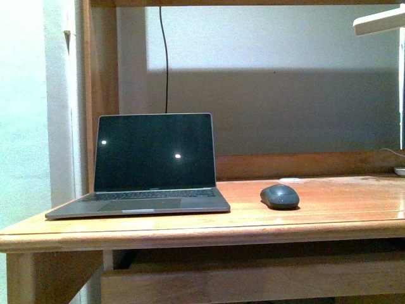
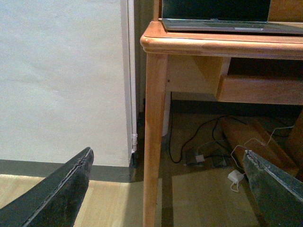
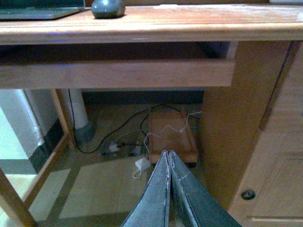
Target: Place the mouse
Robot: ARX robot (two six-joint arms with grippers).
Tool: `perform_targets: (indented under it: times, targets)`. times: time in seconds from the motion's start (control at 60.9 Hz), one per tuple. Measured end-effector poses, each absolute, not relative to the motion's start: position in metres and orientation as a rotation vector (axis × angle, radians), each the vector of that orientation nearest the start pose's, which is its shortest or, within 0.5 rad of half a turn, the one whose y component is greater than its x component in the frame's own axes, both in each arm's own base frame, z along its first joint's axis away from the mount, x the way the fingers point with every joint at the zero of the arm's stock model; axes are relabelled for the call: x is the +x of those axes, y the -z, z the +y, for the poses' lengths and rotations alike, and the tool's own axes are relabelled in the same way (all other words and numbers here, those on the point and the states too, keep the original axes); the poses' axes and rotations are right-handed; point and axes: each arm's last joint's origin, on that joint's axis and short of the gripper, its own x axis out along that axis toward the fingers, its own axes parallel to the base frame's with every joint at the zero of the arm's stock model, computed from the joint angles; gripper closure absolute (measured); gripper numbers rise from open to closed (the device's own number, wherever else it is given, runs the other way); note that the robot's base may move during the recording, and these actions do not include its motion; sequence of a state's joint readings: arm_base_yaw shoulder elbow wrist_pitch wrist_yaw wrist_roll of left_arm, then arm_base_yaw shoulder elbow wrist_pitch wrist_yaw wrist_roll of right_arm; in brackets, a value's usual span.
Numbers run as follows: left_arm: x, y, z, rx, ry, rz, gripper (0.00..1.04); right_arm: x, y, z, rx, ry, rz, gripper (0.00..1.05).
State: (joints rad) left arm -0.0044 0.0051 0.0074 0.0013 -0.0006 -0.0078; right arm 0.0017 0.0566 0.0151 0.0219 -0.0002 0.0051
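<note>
The dark grey mouse [image 1: 280,196] sits on the wooden desk [image 1: 329,218], just right of the open laptop [image 1: 149,168]. It also shows in the right wrist view [image 3: 108,8] on the desk top. Neither gripper shows in the front view. My left gripper [image 2: 168,163] is open and empty, low in front of the desk's left leg [image 2: 154,142]. My right gripper [image 3: 168,158] is shut with nothing between its fingers, below the desk's front edge.
Under the desk lie cables and white adapters [image 3: 141,165] and a wooden box [image 3: 171,132]. A drawer front [image 3: 118,73] runs under the desk top. A cabinet door [image 3: 265,142] stands at the right. A white lamp [image 1: 380,22] hangs over the desk's right end.
</note>
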Motion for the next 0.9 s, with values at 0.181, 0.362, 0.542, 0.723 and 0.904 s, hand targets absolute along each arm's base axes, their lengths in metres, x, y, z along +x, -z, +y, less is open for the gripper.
perform_targets:
  times: [0.181, 0.362, 0.542, 0.723, 0.904]
  targets:
    - [0.0976, -0.1658, -0.0004, -0.008, 0.004, -0.004, 0.08, 0.0972, -0.1684, 0.0001, 0.005, 0.000, -0.011, 1.02]
    - [0.0976, -0.1658, -0.0004, -0.008, 0.005, -0.004, 0.08, 0.0971, -0.1684, 0.0002, 0.005, -0.002, -0.012, 1.02]
    - [0.0976, -0.1658, -0.0004, -0.008, 0.005, -0.004, 0.08, 0.0971, -0.1684, 0.0002, 0.003, -0.002, -0.012, 0.75]
    - [0.0976, -0.1658, -0.0004, -0.008, 0.005, -0.004, 0.08, 0.0971, -0.1684, 0.0002, 0.003, -0.002, -0.012, 0.43]
    - [0.0976, -0.1658, -0.0004, -0.008, 0.005, -0.004, 0.08, 0.0971, -0.1684, 0.0002, 0.003, -0.002, -0.012, 0.11]
